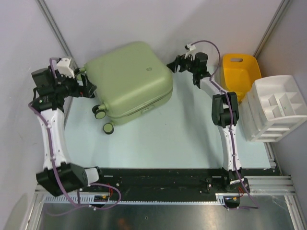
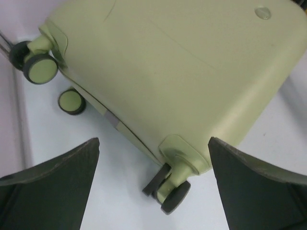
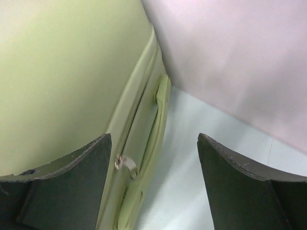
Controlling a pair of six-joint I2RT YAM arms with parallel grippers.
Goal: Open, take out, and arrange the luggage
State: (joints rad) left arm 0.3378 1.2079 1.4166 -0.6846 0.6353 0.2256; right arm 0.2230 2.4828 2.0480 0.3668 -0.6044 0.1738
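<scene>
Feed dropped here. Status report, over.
Left end effector open by wheels; right end effector open by handle. Suitcase shut, lying flat. Tub, tray aside, no obstruction.

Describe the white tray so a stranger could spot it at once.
Find the big sage-green suitcase lying closed at the back of the table. Look right to the table's edge, where two plastic containers sit together. The tray is the white one nearer the front, split into several compartments; the tub behind it is yellow and undivided.
</scene>
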